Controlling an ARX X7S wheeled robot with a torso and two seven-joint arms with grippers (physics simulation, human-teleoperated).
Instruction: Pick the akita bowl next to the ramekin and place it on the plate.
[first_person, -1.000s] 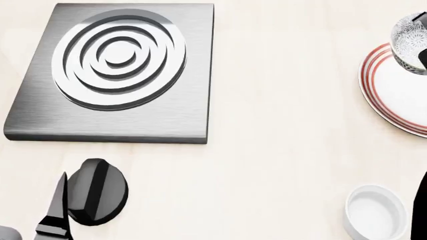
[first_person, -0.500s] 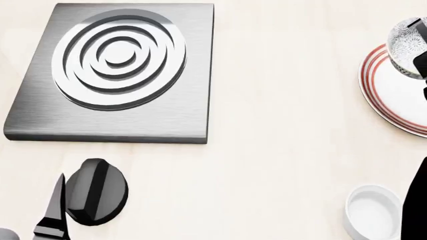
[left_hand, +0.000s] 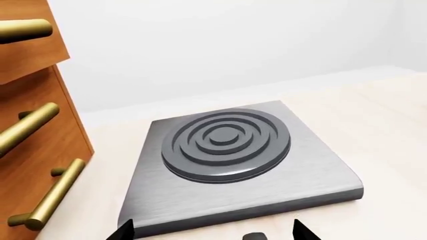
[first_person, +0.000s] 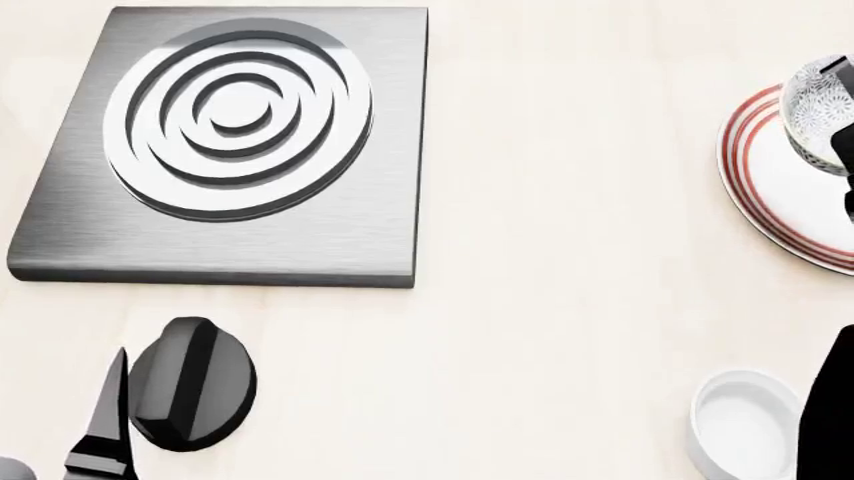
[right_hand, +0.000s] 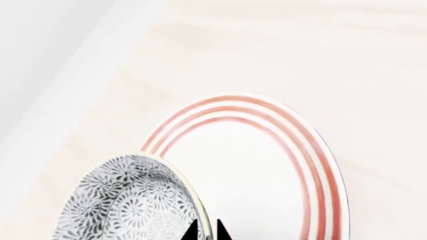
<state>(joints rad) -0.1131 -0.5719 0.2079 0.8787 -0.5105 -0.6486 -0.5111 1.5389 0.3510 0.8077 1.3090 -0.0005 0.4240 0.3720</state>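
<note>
The akita bowl (first_person: 814, 100), grey-and-white patterned, hangs tilted over the far rim of the red-ringed plate (first_person: 781, 190) at the right edge of the head view. My right gripper (right_hand: 207, 234) is shut on the bowl's (right_hand: 127, 202) rim, one fingertip inside and one outside, with the plate (right_hand: 267, 165) below it. The plain white ramekin (first_person: 747, 425) stands on the table at the lower right, nearer than the plate. My left gripper (left_hand: 212, 236) is open and holds nothing, near the front edge of the grey hob.
A square brushed-metal hob (first_person: 234, 140) with a ringed round burner lies at the back left. A wooden drawer unit (left_hand: 30, 125) with brass handles stands beside it in the left wrist view. My right arm (first_person: 827, 420) partly covers the ramekin's right side.
The bowl has shifted slightly down and over the plate's rim in my right gripper. The right arm covers more of the lower right corner. The left arm has barely moved.
</note>
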